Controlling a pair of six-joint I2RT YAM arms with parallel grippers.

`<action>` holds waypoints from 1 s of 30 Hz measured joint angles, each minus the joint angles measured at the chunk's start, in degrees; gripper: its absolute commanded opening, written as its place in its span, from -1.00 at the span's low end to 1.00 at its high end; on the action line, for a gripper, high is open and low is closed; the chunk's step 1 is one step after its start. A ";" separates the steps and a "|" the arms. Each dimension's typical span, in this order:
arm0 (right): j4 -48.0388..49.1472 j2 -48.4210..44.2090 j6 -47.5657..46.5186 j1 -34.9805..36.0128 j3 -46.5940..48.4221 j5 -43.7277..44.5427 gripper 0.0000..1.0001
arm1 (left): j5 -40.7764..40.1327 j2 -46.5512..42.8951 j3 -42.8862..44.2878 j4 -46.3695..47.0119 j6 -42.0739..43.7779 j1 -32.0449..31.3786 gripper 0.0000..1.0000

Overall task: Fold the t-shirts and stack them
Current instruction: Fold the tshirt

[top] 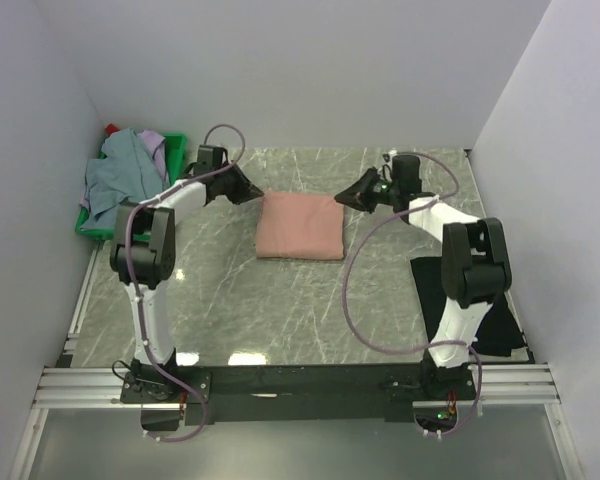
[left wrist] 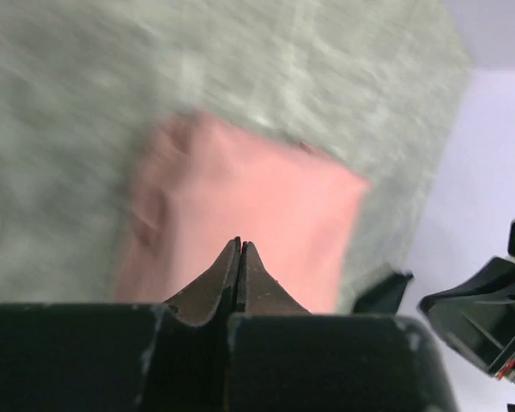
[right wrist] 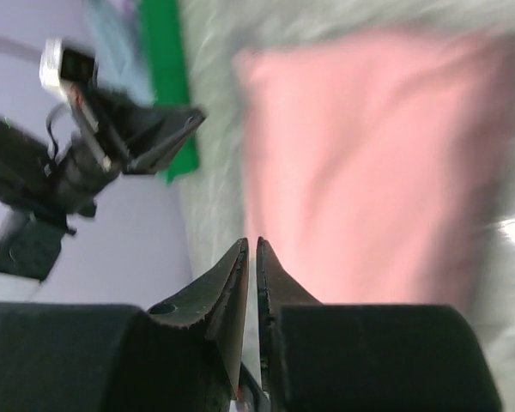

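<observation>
A salmon-pink t-shirt (top: 300, 225) lies folded into a rectangle on the marble table, between both arms; it also shows in the left wrist view (left wrist: 249, 206) and the right wrist view (right wrist: 369, 163). My left gripper (top: 256, 193) is shut and empty, above the table by the shirt's far left corner. My right gripper (top: 344, 196) is shut and empty, by the shirt's far right corner. A black t-shirt (top: 470, 300) lies at the right edge under the right arm. Grey-blue (top: 115, 175) and lavender (top: 155, 148) shirts sit heaped in the crate.
A green plastic crate (top: 176, 150) stands at the far left against the wall. White walls close the table in on the left, back and right. The arm bases sit on a rail (top: 300, 385) at the near edge.
</observation>
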 measured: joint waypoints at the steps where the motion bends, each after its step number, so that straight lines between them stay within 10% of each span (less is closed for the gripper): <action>1: 1.25 -1.99 -0.09 1.36 -1.36 0.09 -0.69 | -0.20 -2.03 -1.53 0.61 -0.02 -0.72 -0.99; 14: 7.63 -0.59 0.52 9.68 -17.97 -0.02 -0.73 | 3.30 -12.96 -32.26 10.91 -5.81 -9.07 -0.99; 25: 7.32 -2.29 -1.31 2.38 -23.85 0.90 -0.72 | 0.94 -17.07 -35.17 9.18 -4.35 -4.46 -0.78; 30: 4.20 -4.68 -3.65 0.74 -24.02 4.52 -0.41 | -1.42 -18.21 -34.47 4.98 -2.05 -3.23 -0.77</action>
